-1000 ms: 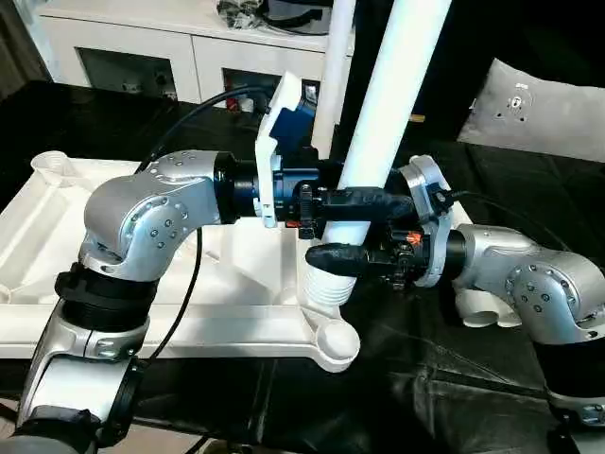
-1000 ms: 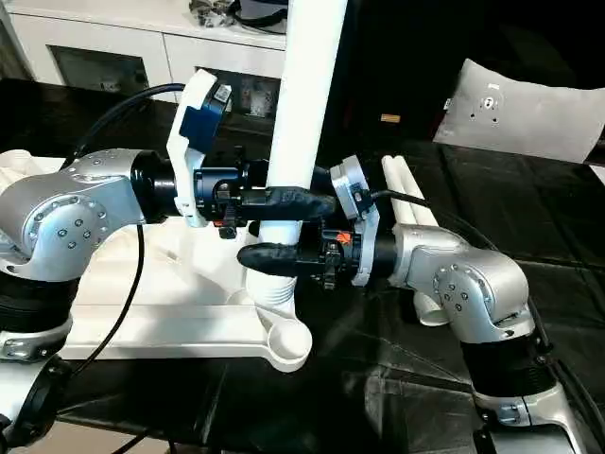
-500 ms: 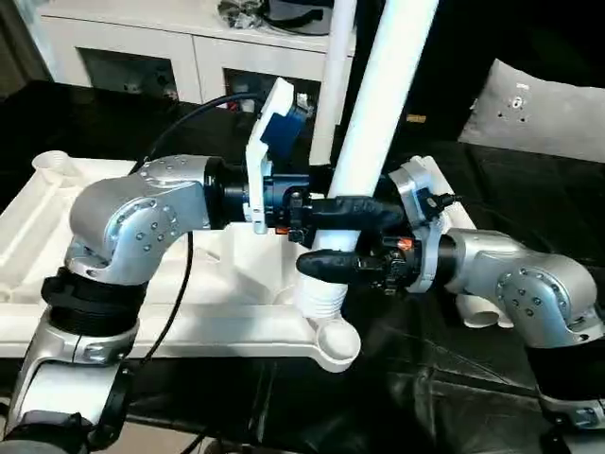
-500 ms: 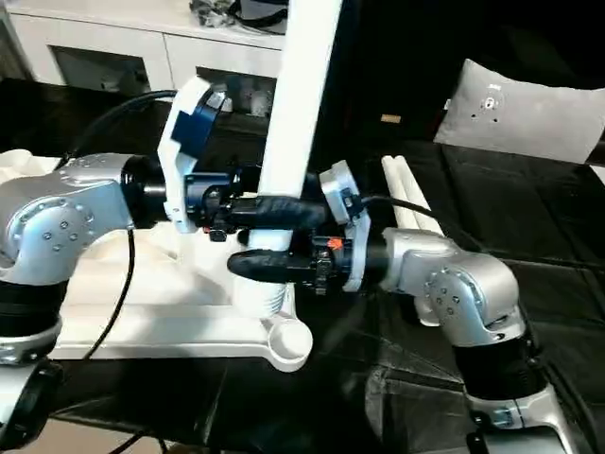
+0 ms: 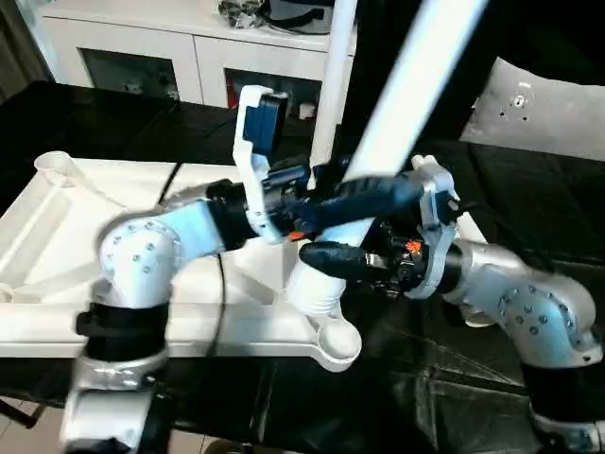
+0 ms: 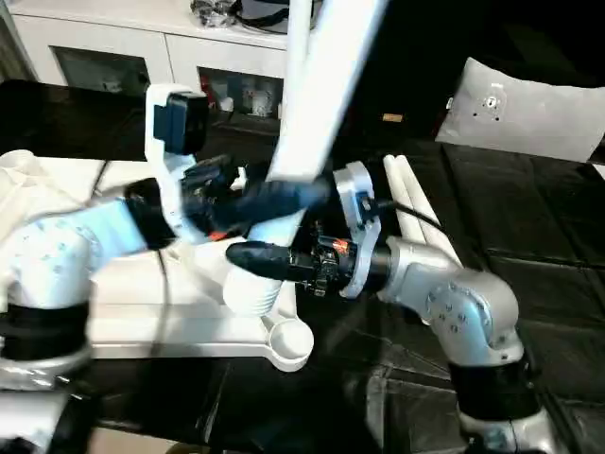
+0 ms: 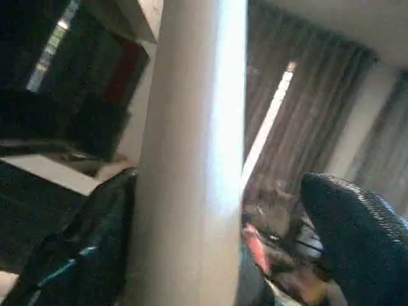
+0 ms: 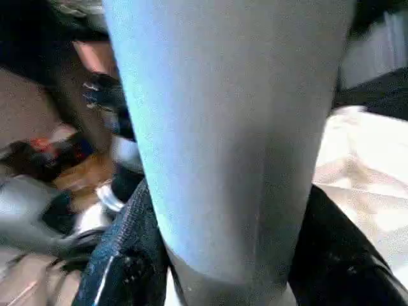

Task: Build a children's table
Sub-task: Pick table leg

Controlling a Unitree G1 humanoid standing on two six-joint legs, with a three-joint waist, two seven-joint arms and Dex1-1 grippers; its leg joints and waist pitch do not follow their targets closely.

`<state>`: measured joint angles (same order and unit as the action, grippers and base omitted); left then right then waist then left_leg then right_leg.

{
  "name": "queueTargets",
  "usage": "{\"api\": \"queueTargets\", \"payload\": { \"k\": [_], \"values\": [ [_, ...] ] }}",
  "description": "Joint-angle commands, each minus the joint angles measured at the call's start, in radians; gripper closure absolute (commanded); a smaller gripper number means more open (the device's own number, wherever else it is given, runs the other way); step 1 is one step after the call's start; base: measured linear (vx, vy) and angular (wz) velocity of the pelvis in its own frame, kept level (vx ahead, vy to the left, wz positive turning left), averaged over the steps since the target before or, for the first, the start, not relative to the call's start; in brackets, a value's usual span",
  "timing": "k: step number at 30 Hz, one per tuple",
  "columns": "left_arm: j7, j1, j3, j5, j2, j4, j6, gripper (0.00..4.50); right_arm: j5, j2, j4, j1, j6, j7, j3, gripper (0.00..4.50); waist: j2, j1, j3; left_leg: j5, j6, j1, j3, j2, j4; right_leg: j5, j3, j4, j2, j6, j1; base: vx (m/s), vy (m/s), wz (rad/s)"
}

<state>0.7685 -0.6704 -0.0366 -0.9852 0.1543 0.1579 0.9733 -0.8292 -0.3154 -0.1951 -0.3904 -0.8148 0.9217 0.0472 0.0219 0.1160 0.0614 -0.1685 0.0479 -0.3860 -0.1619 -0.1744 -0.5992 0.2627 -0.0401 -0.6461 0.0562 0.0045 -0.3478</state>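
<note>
The white table top (image 5: 57, 236) lies ribbed side up on the black surface. One white leg (image 5: 416, 85) leans, its top toward the right and its ribbed lower end (image 5: 317, 293) just beside the near corner socket (image 5: 337, 342). My right gripper (image 5: 317, 232) is shut on that leg from the right, one finger on each side (image 8: 121, 255). From the left comes my left gripper (image 7: 220, 248), blurred. It straddles the same leg with one finger (image 7: 357, 236) clearly off it, so it stands open. A second leg (image 5: 333, 66) stands upright at the back.
More white legs (image 6: 406, 203) lie on the black surface right of the top, behind my right forearm. A grey-white hard panel sits at the back right. A white cabinet (image 5: 161, 47) runs along the back left.
My left gripper has opened off the leg and its arm has swung. The leg has tilted further, top to the right, still in my right gripper.
</note>
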Motion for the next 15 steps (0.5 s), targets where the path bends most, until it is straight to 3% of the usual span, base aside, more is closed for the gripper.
{"api": "queueTargets", "payload": {
  "k": [1, 4, 7, 15],
  "values": [
    [0.023, -0.025, 0.106, 0.010, -0.038, 0.082, -0.013, 0.02, 0.058, 0.011, 0.043, 0.006, -0.007, -0.084, 0.034, 2.54, -0.016, -0.001, -0.068, -0.156, 0.050, 0.024, 0.017, -0.053, 0.073, -0.015, 0.043, 0.082, 0.082, -0.219, 0.034, 0.000, 0.000, 0.00],
    [0.011, -0.023, 0.144, 0.059, -0.015, 0.096, -0.019, 0.00, 0.093, 0.018, 0.048, 0.008, -0.001, -0.119, 0.044, 2.55, -0.019, -0.003, -0.067, -0.140, 0.054, 0.023, 0.016, -0.051, 0.072, -0.016, 0.044, 0.080, 0.081, -0.204, 0.033, 0.000, 0.000, 0.00],
    [0.002, -0.025, 0.176, 0.099, 0.025, 0.109, -0.019, 0.00, 0.137, 0.010, 0.059, 0.007, 0.014, -0.136, 0.061, 2.55, -0.015, -0.007, -0.068, -0.128, 0.053, 0.023, 0.016, -0.049, 0.071, -0.035, 0.044, 0.079, 0.078, -0.195, 0.032, 0.000, 0.000, 0.00],
    [0.043, -0.004, 0.222, 0.178, 0.089, 0.174, -0.054, 0.00, 0.181, 0.001, 0.065, 0.016, 0.043, -0.149, 0.080, 2.55, -0.016, -0.008, -0.066, -0.129, 0.047, 0.023, 0.013, -0.050, 0.071, -0.025, 0.044, 0.078, 0.078, -0.198, 0.029, 0.000, 0.000, 0.00]
  ]
}}
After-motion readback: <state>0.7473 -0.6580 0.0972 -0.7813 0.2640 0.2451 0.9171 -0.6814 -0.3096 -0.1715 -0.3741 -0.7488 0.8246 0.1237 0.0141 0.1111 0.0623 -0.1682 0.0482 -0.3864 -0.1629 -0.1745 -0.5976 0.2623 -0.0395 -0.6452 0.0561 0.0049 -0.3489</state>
